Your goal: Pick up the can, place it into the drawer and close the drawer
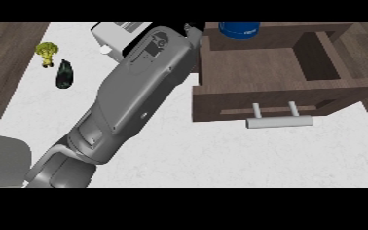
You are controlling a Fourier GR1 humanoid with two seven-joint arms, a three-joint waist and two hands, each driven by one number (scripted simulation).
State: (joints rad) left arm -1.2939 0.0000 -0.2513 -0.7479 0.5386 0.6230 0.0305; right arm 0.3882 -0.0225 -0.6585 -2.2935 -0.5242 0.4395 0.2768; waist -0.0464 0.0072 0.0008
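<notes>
A white speckled counter fills the view — dark wood flooring shows at nine o'clock. A white appliance sits at eleven o'clock.

A grey forearm runs diagonally from the view's seven o'clock corner up toward twelve o'clock, its far end beside the left wall of an open wooden drawer, and only a dark sliver of the hand shows there, too little to read its fingers. The drawer fills the two o'clock area, with a blue can at its far edge near one o'clock and a pale bar handle on its front at about four o'clock. At ten o'clock on the white counter lie a piece of broccoli and, just beside it, a dark eggplant, while a white appliance sits near eleven o'clock, partly hidden by the forearm.
</notes>
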